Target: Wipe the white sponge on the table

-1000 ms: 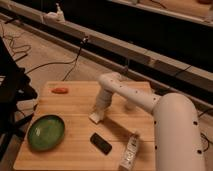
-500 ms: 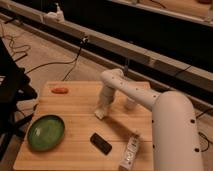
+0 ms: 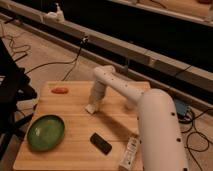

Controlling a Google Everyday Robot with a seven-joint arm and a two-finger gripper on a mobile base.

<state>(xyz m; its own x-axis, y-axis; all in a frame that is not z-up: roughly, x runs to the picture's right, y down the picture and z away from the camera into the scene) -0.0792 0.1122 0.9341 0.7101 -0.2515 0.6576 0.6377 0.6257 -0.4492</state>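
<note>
Camera view: the gripper (image 3: 93,104) is down on the white sponge (image 3: 90,109), which lies on the table (image 3: 75,152) up and right of the green bowl (image 3: 46,132). Over the last half second both have slid toward the bowl's side, so a wiping stroke is judged to be underway. Grip state: cannot tell.

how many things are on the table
6 on the table: orange item back left, green bowl front left, black slab front centre, white bottle beside the arm, white sponge mid-table under the tool, clear cup behind the arm. The arm may hide more.
</note>
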